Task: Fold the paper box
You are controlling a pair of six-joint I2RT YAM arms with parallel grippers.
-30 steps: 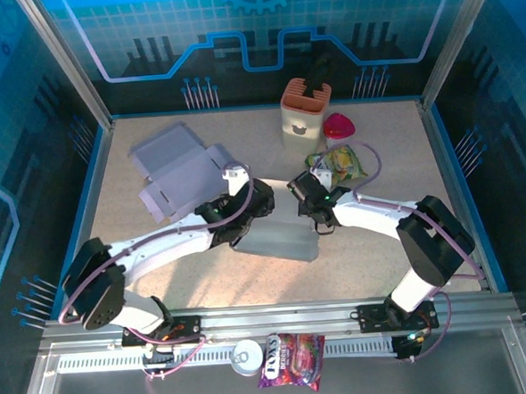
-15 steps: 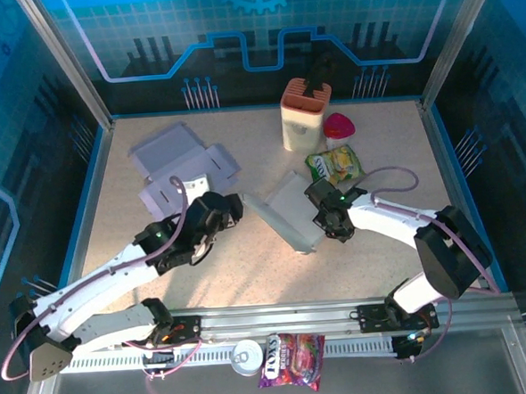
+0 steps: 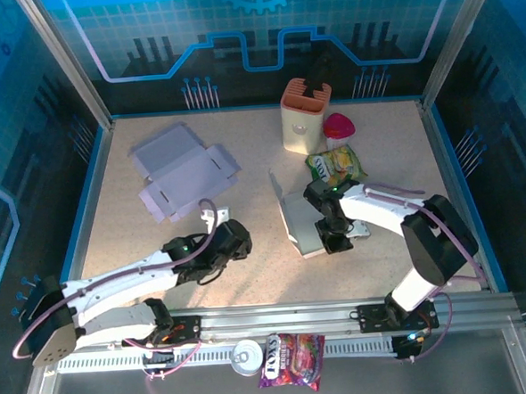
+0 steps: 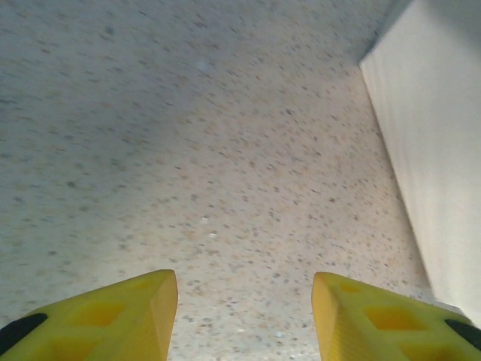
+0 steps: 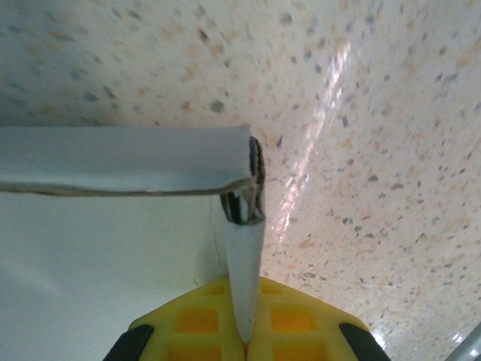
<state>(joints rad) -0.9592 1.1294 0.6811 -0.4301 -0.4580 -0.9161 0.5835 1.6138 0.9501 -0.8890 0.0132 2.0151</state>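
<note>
From above, the paper box stands half-folded mid-table. The right gripper is at its near right corner and the left gripper is near its left side. Left wrist: the jaws are apart and empty over bare table, with a box wall at the right. Right wrist: the jaws are closed, pinching a box flap.

- The paper box is cut off by the right edge of the left wrist view.
- The fingers of the left gripper are cropped at the bottom edge.
- The snack bag's print is too small to be read.
</note>
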